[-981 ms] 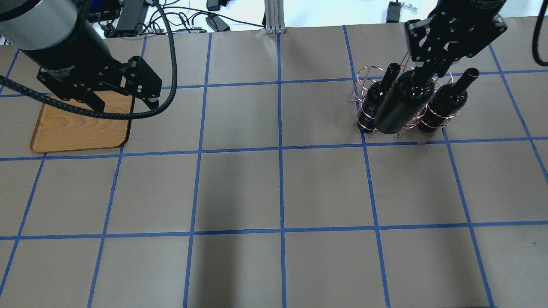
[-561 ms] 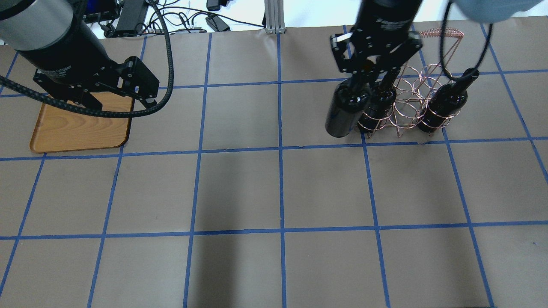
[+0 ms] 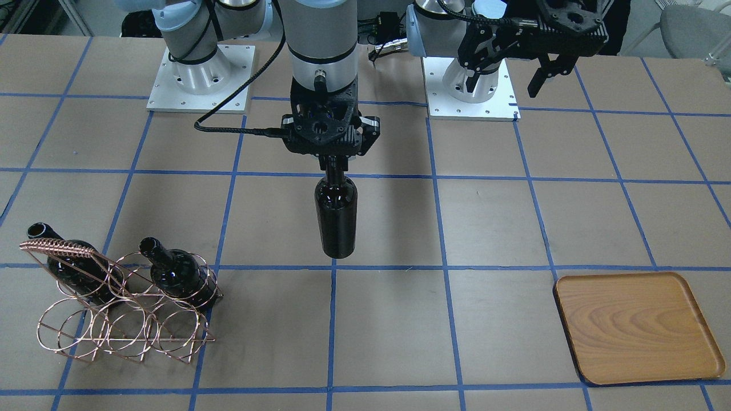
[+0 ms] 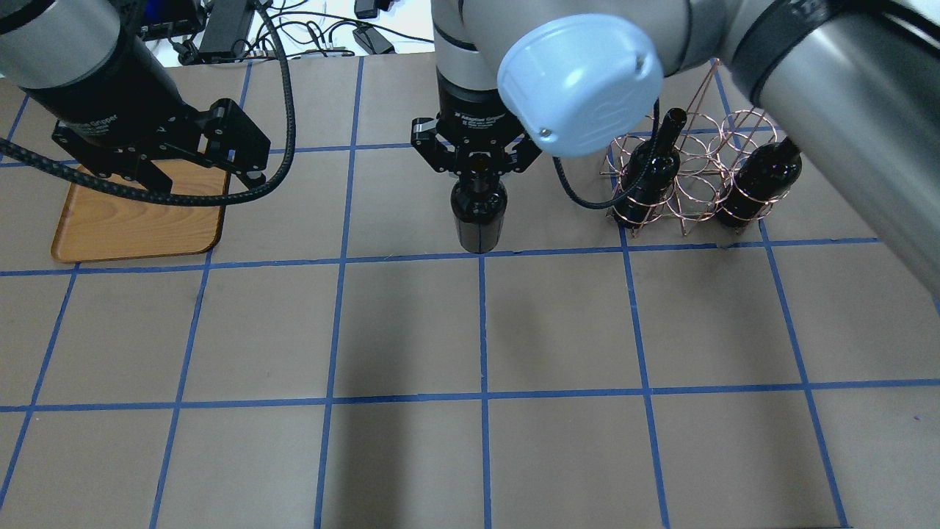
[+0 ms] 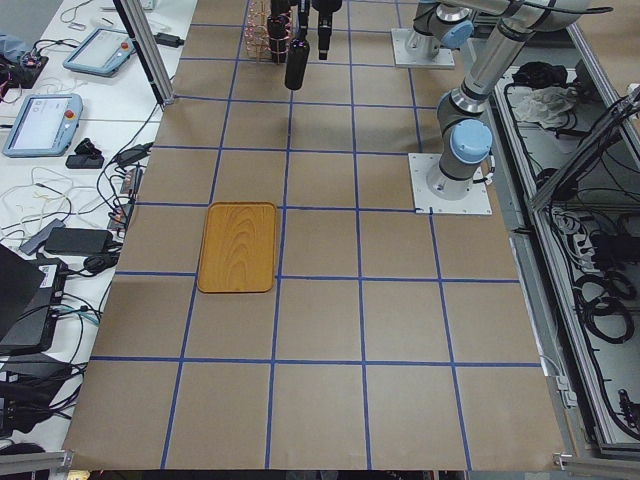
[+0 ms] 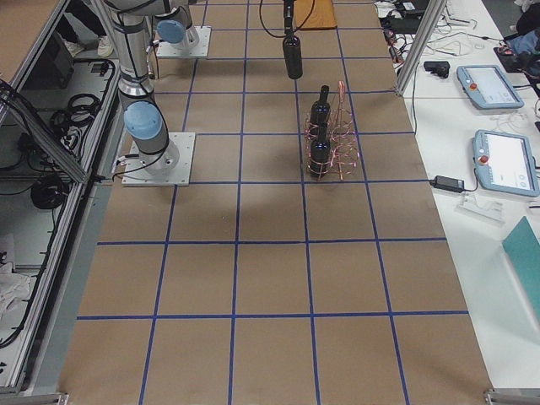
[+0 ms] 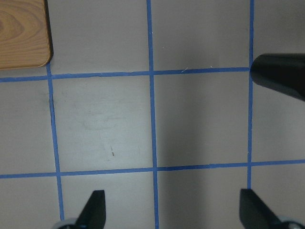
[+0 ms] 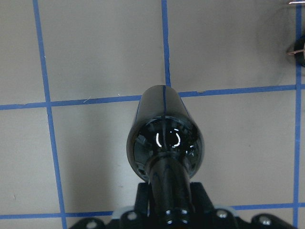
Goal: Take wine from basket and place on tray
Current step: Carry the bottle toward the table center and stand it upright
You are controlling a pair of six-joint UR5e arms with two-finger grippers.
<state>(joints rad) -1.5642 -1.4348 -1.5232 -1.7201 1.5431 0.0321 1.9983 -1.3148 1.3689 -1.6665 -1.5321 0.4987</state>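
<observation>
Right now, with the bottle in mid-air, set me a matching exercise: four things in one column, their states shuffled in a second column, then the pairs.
Column one
1. wine
2. basket
3. tray
4. left gripper

Column two
a. open, nothing between its fingers
b. hangs off the table, gripped at the neck by the right gripper
c. lies flat with nothing on it
d. holds two bottles in the outer slots, middle slot vacant

Pairs: 1-b, 2-d, 3-c, 4-a
</observation>
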